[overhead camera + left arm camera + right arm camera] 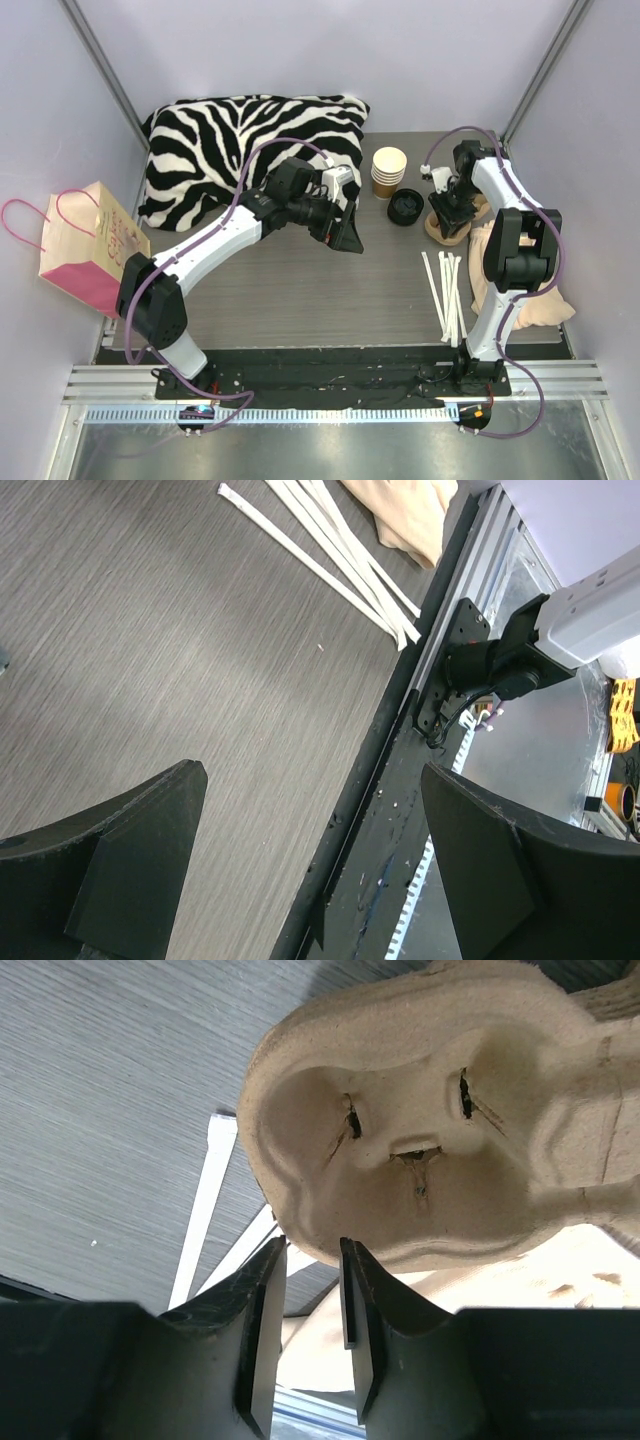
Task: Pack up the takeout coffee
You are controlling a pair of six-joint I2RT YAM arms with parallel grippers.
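Note:
No brown cup with a lid shows clearly, so I cannot place the takeout coffee. A round black lid (405,208) sits right of the cup stack, and I cannot tell whether a cup stands under it. My right gripper (447,210) (312,1248) is over a moulded pulp cup carrier (450,228) (420,1140). Its jaws stand a narrow gap apart, with the carrier's rim just beyond the tips and nothing between them. My left gripper (348,235) (310,770) hangs wide open and empty above the middle of the table.
A stack of lidless paper cups (389,172) stands at the back. White straws (446,290) (330,550) lie near the right arm's base beside a beige cloth (530,300). A zebra pillow (230,140) fills the back left. A pink paper bag (90,250) stands at the left edge.

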